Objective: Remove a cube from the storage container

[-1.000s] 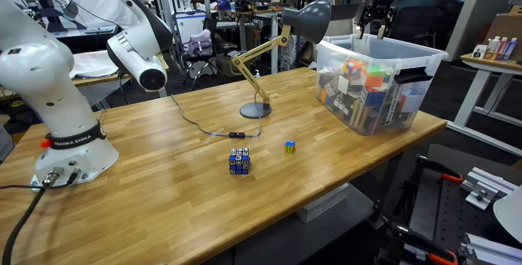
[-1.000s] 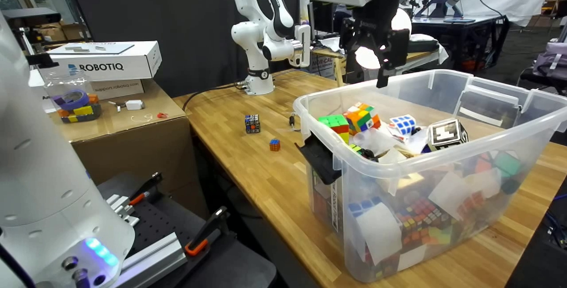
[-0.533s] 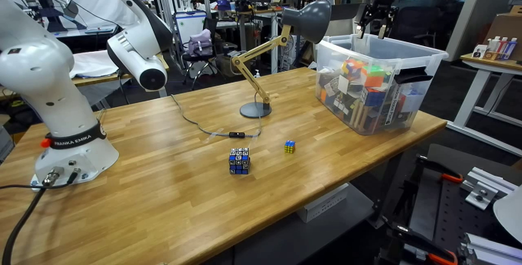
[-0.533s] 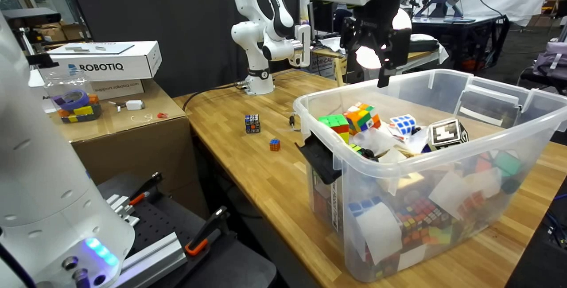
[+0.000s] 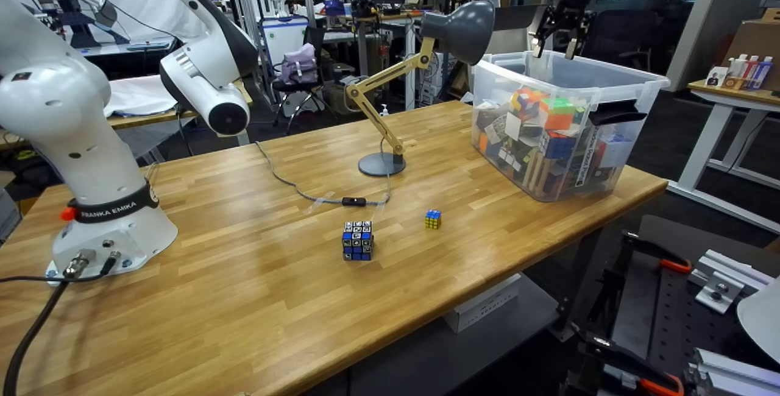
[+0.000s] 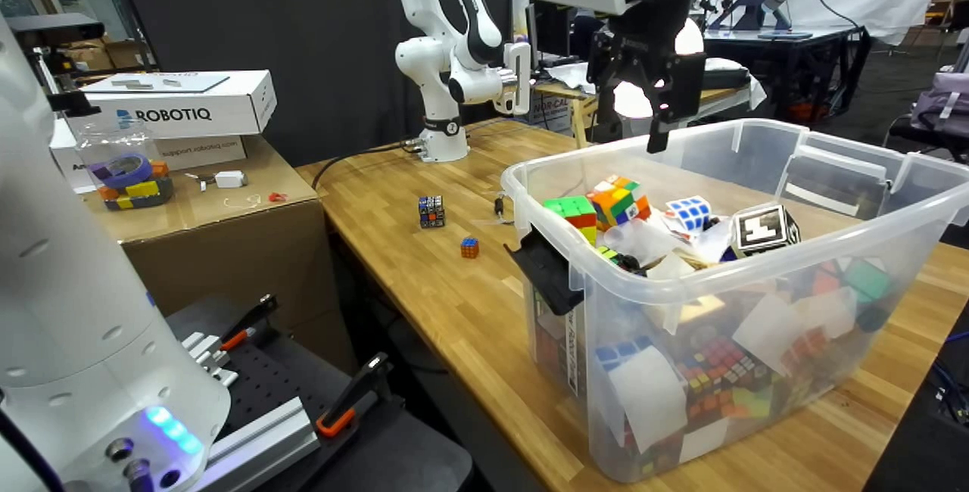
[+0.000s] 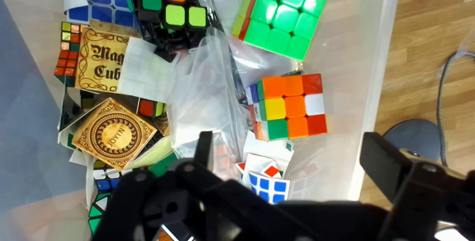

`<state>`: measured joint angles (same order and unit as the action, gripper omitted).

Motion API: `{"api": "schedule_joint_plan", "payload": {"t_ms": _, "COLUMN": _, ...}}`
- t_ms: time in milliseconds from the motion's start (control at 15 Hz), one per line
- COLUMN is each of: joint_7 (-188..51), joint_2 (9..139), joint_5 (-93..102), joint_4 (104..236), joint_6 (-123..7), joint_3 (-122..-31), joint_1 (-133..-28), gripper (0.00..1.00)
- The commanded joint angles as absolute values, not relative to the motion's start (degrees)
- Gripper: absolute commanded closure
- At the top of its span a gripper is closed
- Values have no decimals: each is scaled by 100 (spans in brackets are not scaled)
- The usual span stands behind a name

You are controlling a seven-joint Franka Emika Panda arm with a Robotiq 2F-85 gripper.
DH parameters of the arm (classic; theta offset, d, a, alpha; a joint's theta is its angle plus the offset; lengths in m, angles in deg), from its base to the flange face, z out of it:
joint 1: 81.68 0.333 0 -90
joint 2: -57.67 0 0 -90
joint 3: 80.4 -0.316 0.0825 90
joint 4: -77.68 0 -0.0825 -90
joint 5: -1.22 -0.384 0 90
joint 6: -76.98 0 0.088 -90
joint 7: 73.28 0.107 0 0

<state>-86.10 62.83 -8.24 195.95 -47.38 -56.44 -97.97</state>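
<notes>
Cube with blue tints [image 5: 357, 240], then tiny cube [image 5: 432, 219], both left of the storage container [image 6: 681, 289] in both exterior views; gripper [image 5: 554, 50] above the container, fingers wide apart; black-and-white cube [image 6: 764, 229] down inside the container, among other cubes [image 6: 619, 202].

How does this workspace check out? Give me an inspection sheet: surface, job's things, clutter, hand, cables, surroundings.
Surface: wooden table, with a dark cube and a tiny cube on it.
Job's things: black-and-white cube sits in the bin.
Clutter: other cubes, paper and plastic in the bin; lamp on the table.
Hand: open, above the bin, holding nothing.
Cables: grey cord lies on the table; black cable runs from the second arm.
Surroundings: ROBOTIQ box and purple bag off the table.
</notes>
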Motion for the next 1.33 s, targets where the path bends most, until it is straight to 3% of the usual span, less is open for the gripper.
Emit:
{"api": "schedule_joint_plan", "payload": {"t_ms": 0, "joint_7": -8411, "joint_2": 6653, "joint_5": -1215, "joint_4": 19147, "joint_6": -4497, "joint_3": -5798, "joint_1": -10105, "gripper": 0}}
{"api": "schedule_joint_plan", "payload": {"t_ms": 600, "joint_7": -7964, "joint_2": 7609, "joint_5": -1607, "joint_4": 18240, "joint_6": -4474, "joint_3": -5925, "joint_1": -10590, "gripper": 0}}
{"api": "schedule_joint_plan", "payload": {"t_ms": 1267, "joint_7": -8019, "joint_2": 7458, "joint_5": -1386, "joint_4": 18526, "joint_6": -4677, "joint_3": -5957, "joint_1": -10569, "gripper": 0}}
